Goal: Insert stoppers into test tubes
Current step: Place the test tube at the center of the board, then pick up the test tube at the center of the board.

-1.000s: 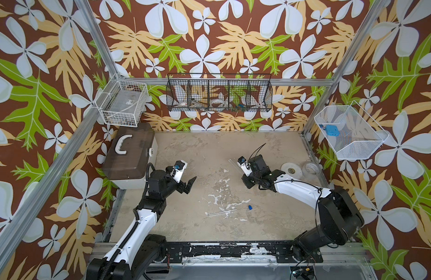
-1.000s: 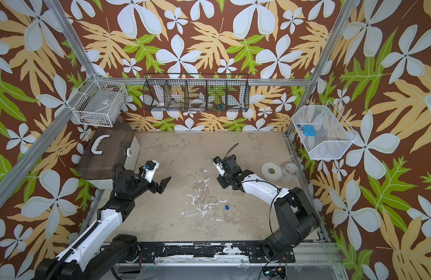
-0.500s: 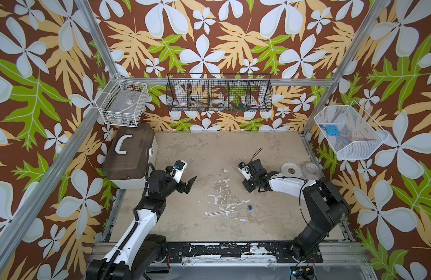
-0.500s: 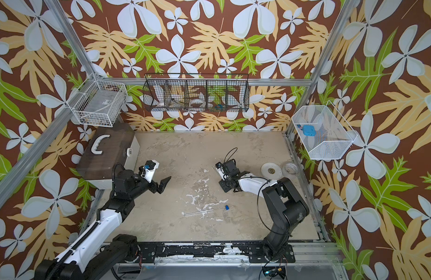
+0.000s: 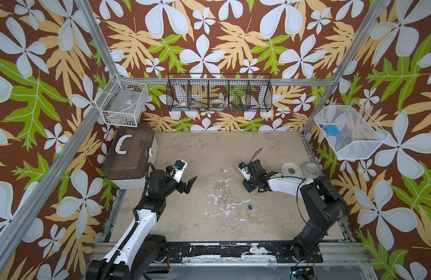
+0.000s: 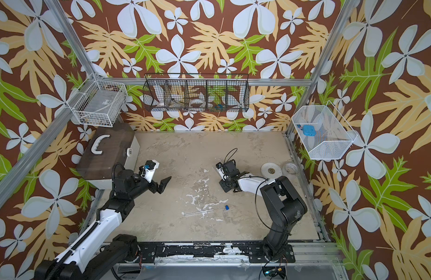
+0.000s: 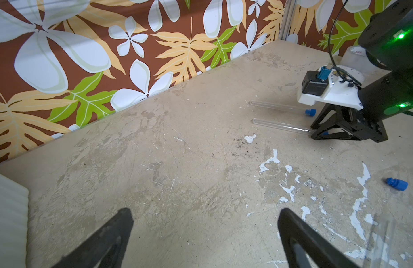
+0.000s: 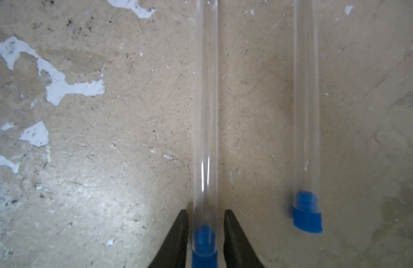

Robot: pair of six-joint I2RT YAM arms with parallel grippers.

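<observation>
In the right wrist view a clear test tube (image 8: 205, 116) lies on the table with a blue stopper (image 8: 204, 241) in its mouth. My right gripper (image 8: 206, 213) straddles that end, open a little, with a thin gap on each side. Beside it lies a second test tube (image 8: 305, 116), also with a stopper (image 8: 307, 218) in it. A third test tube (image 5: 220, 212) lies bare near the table's front, a loose stopper (image 5: 250, 207) just to its right. My left gripper (image 7: 205, 215) hovers wide open and empty over the left of the table.
Two white tape rolls (image 5: 291, 169) (image 5: 310, 167) lie just behind the right forearm. A brown-lidded box (image 5: 130, 155) stands at the back left. Wire baskets hang on the walls; the white mesh basket (image 5: 355, 150) on the right holds a flat blue object (image 5: 331, 129).
The right arm has drawn back and folded, bringing the stoppered tube down onto the table. Its jaws have loosened off the tube. The left arm has not moved.
</observation>
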